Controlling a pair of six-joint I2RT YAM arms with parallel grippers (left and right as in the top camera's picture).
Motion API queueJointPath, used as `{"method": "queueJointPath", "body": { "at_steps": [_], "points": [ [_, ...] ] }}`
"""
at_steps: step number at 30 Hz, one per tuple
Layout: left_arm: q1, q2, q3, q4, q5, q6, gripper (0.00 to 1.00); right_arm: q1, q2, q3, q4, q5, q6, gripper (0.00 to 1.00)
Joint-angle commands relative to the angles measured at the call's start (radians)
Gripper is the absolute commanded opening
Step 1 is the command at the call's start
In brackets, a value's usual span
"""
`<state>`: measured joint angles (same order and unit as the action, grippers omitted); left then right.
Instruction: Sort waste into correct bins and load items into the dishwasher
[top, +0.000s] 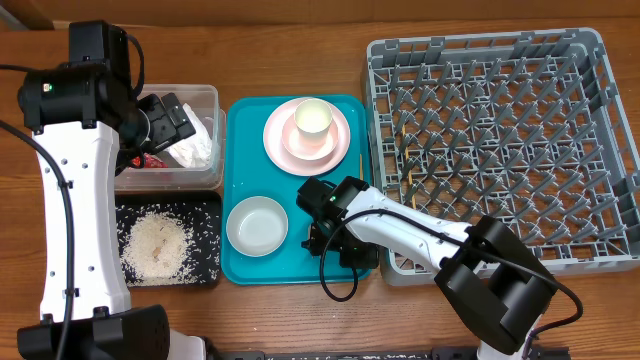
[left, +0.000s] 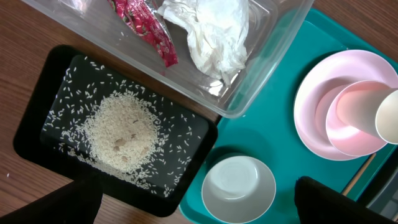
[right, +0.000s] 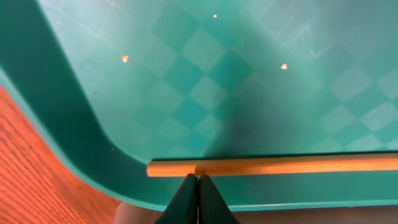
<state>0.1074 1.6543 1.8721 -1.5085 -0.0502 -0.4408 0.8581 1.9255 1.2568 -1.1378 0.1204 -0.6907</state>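
My right gripper (right: 197, 179) is squeezed fully closed, tips touching the chopstick (right: 298, 165), which lies flat, pointing away from me, along the tray (right: 65, 121) rim.

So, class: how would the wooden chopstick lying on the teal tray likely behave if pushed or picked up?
The chopstick looks thin, straight and wooden, so probably stiff and light. Lying flat beside the rim of the teal tray on a glossy surface, it may slide or roll if nudged. So slender, it likely offers the right gripper little to pinch.
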Motion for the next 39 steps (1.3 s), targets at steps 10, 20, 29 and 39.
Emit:
{"method": "queueJointPath", "body": {
  "at_steps": [10, 20, 29, 39],
  "points": [
    [0.004, 0.002, 0.002, -0.002, -0.009, 0.015, 1.0, -0.001, 0.007, 0.004, -0.013, -0.037, 0.076, 0.04],
    [0.004, 0.002, 0.002, -0.002, -0.009, 0.015, 1.0, -0.001, 0.007, -0.066, 0.075, -0.036, 0.074, 0.04],
    [0.004, 0.002, 0.002, -0.002, -0.009, 0.015, 1.0, 0.002, 0.007, -0.041, 0.142, -0.037, 0.075, 0.04],
    [0.004, 0.002, 0.002, -0.002, -0.009, 0.015, 1.0, 0.012, 0.006, 0.135, 0.134, -0.039, 0.33, 0.04]
  ]
}}
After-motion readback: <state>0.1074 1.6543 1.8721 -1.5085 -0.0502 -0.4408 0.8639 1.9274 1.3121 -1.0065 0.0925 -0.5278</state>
